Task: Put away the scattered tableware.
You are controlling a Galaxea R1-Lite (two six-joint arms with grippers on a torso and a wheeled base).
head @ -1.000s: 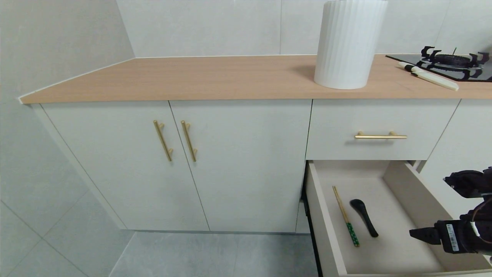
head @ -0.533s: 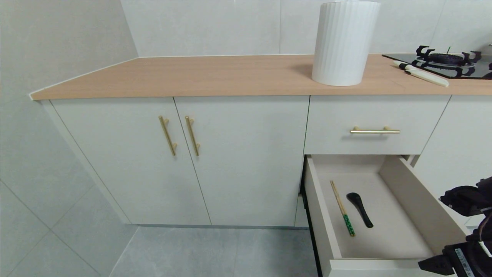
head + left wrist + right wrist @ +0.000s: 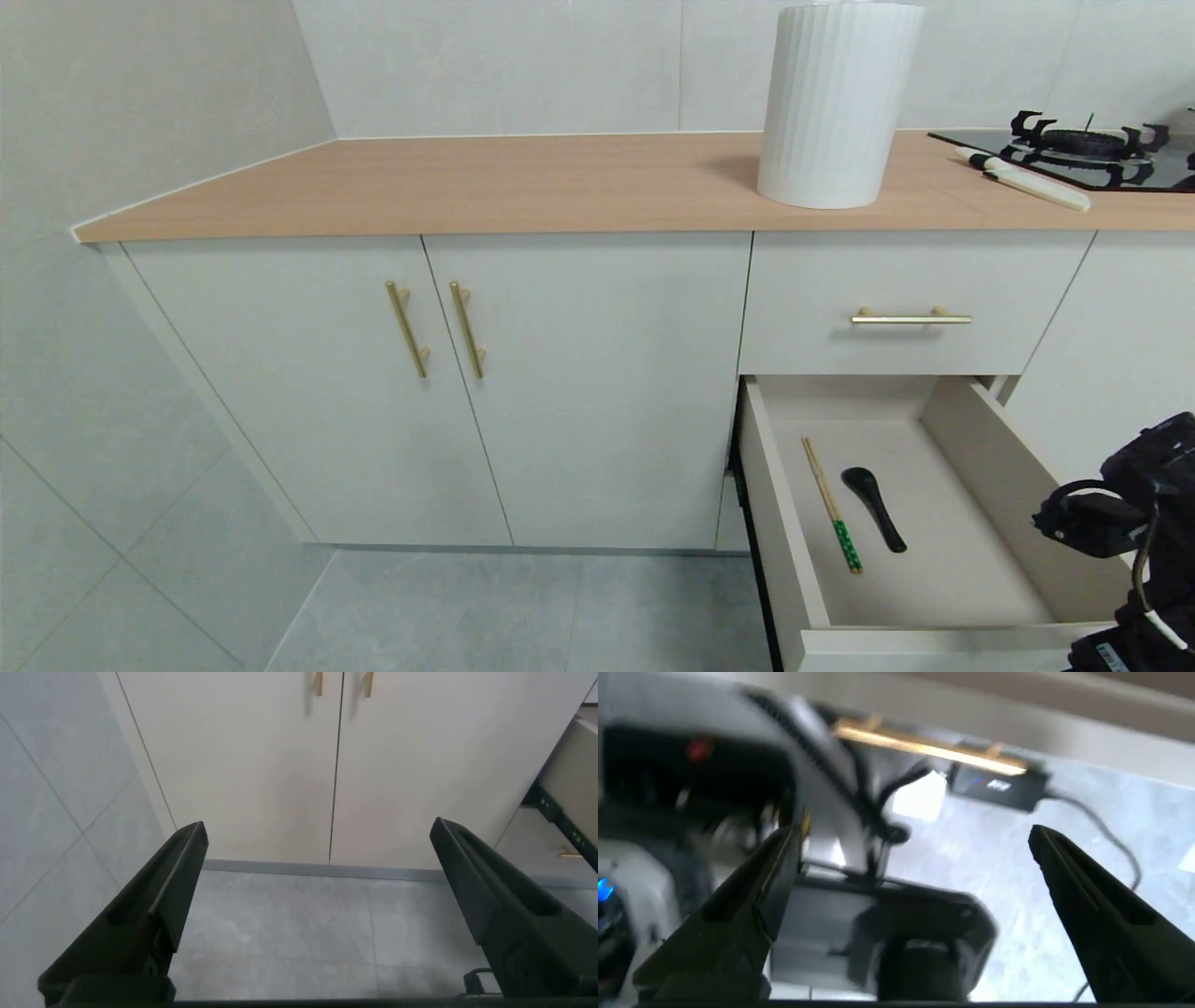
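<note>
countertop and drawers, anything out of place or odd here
The knife lies loose on the countertop by the stove, not put away. The lower drawer stands pulled open, with chopsticks and a black spoon lying side by side inside. Nothing looks spilled or damaged.

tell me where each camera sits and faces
Head view: on the head, facing down at the open drawer; right arm at the edge.
Left wrist view: on that wrist, past the open left gripper toward the cabinet doors.
Right wrist view: on that wrist, past the open right gripper toward a gold handle.
Shared: head and left wrist views show the doors.
</note>
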